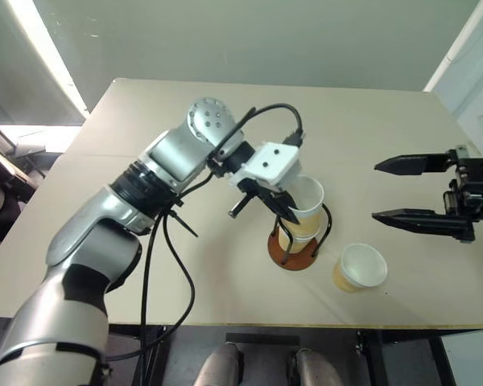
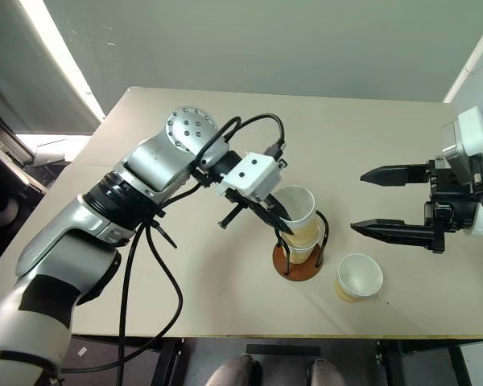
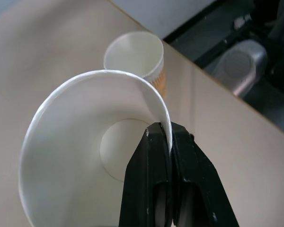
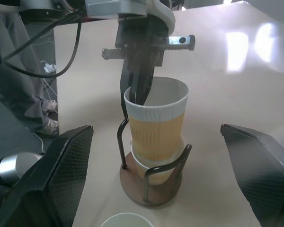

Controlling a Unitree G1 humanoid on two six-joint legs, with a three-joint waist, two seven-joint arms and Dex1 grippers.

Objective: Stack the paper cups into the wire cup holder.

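From my head camera, my left gripper pinches the rim of a paper cup, one finger inside and one outside, and that cup sits tilted in the wire cup holder near the front edge of the beige table. A second cup is already nested under it between the black wire loops. A third cup stands upright on the table just beside the holder, apart from it, on my right. My right gripper hangs over the table well to the right of the holder, its two black fingers spread wide and holding nothing.

My left wrist camera looks down into the held cup's white inside and shows my fingertips closed tight on its wall, the rim bent slightly there. The loose third cup stands beyond it, near the table's edge.

My right wrist camera gives the side-on look: the tan upper cup sits partway into the lower one, both within the wire loops on the reddish-brown disc base, with my own wide-open fingers framing them.
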